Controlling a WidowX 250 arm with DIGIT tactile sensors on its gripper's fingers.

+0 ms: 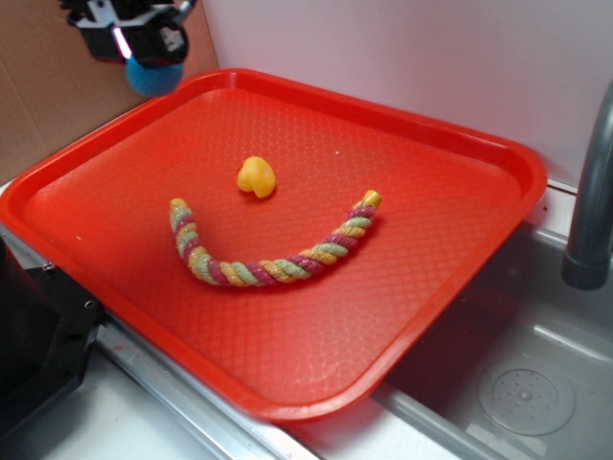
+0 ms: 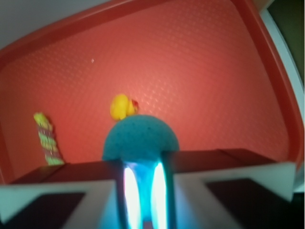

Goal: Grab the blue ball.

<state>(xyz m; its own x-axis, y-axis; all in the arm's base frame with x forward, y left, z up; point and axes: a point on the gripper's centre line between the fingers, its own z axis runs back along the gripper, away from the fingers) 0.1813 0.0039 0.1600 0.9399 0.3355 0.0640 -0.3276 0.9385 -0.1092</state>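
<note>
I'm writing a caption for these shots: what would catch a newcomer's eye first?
First the big red tray, which fills most of the exterior view. On it a striped twisted rope curves like a smile, with a small yellow toy just above its middle. Up at the tray's far left corner, the gripper holds the blue ball in the air.

The pincer (image 1: 144, 43) is cut off by the exterior view's top edge, its fingers perhaps covering the blue ball's (image 1: 153, 75) upper half.
</note>
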